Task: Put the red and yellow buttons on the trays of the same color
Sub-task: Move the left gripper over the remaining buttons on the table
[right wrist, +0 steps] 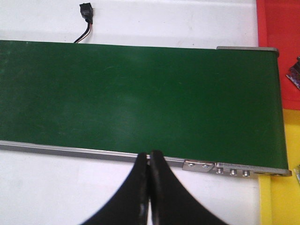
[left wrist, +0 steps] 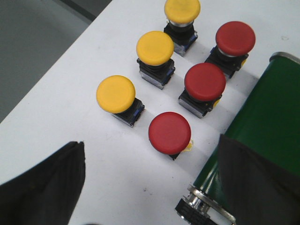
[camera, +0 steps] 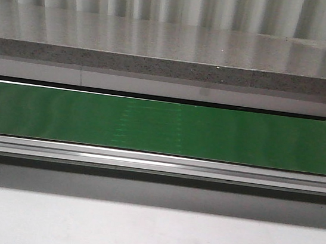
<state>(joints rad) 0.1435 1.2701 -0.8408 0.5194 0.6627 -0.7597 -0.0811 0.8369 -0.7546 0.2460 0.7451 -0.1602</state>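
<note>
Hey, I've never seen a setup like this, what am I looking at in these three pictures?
It's a two-armed robot at a white table. The front camera looks forward over a green conveyor belt, which carries nothing. The other two cameras sit on the wrists. The left wrist view shows the open left gripper above three yellow buttons and three red buttons standing beside the belt's end. The right wrist view shows the right gripper, shut and holding nothing, over the belt's near edge, with a red tray and a yellow tray past the belt's end.
</note>
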